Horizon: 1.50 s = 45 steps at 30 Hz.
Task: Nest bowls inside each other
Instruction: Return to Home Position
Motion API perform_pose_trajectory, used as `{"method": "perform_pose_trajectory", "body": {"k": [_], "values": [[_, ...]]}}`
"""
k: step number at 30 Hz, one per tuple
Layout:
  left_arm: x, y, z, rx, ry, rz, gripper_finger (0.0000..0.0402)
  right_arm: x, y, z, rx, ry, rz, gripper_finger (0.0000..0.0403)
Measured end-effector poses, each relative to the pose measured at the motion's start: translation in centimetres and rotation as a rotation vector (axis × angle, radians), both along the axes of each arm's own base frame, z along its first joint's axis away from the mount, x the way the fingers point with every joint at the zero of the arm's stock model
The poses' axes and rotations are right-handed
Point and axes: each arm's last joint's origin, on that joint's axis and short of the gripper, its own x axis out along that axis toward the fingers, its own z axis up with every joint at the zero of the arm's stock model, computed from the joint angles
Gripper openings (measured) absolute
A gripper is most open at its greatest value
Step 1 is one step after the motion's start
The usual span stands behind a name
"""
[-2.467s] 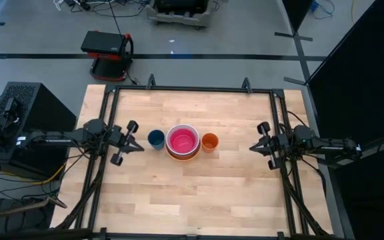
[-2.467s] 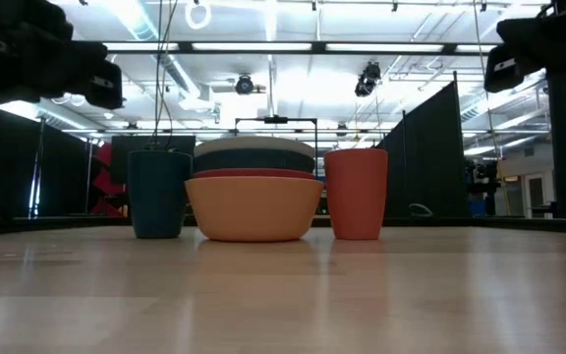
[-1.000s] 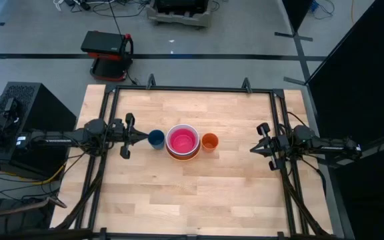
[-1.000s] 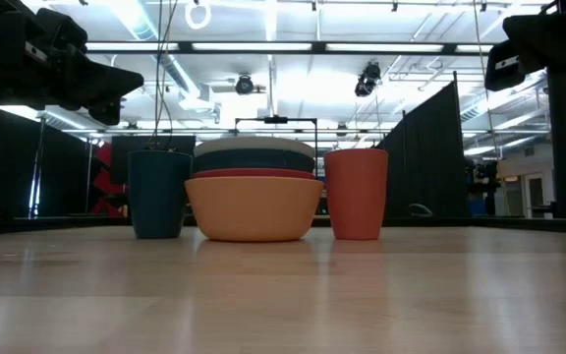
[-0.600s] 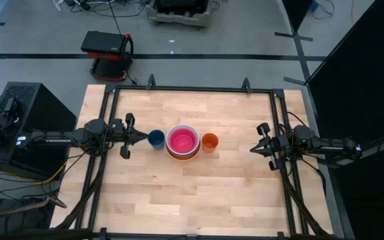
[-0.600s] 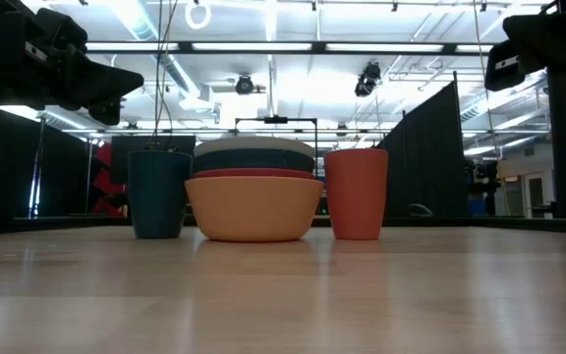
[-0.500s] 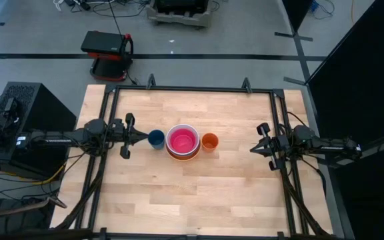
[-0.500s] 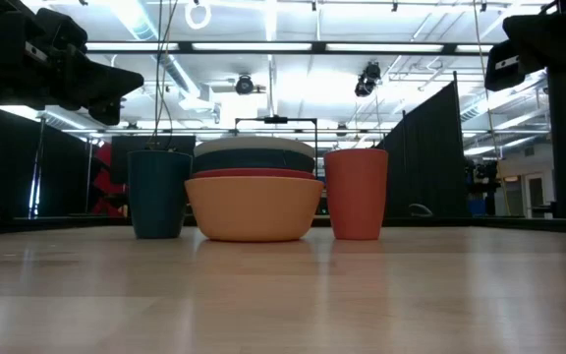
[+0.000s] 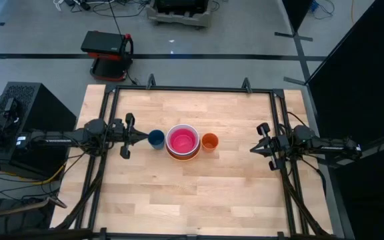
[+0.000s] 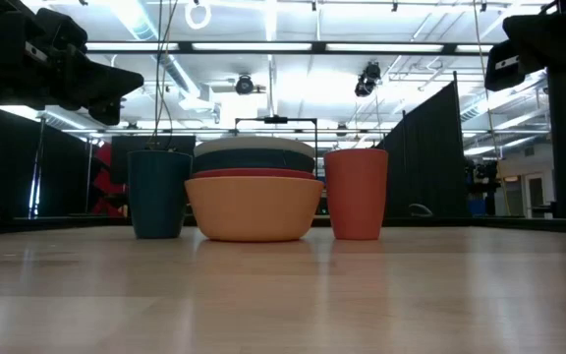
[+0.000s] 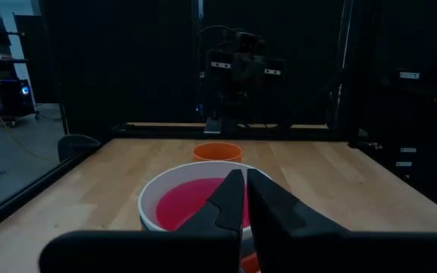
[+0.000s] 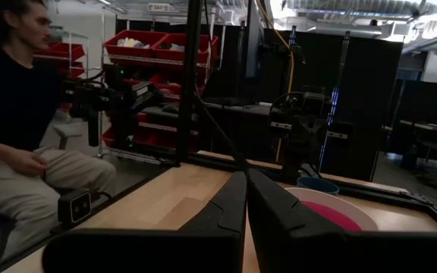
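The bowls stand nested in one stack [image 9: 183, 142] at the table's middle. The pink bowl [image 11: 184, 203] is innermost, inside the white one [image 10: 254, 145]. Below them show the teal [image 10: 254, 160] and red [image 10: 254, 174] rims. The orange bowl [image 10: 254, 208] is outermost and rests on the table. My left gripper [image 9: 141, 137] is shut and level. It hovers left of the stack, beside the dark-blue cup, and holds nothing. My right gripper [image 9: 252, 149] is shut too and waits at the table's right edge, far from the bowls.
A small dark-blue cup [image 9: 156, 139] stands just left of the stack and a small orange cup [image 9: 209, 141] just right of it. Bare wood lies on the near and far sides. A person [image 12: 14, 144] sits beyond the table's near side.
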Motion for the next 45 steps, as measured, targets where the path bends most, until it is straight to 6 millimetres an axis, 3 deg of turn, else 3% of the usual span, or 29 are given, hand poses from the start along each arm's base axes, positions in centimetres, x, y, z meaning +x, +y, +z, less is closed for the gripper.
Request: {"method": "perform_pose_trajectory", "body": {"k": [45], "values": [[0.00,0.00,-0.01,0.000,0.000,0.000,0.0001,0.00,0.00,0.00,0.000,0.000,0.000,0.0000]]}}
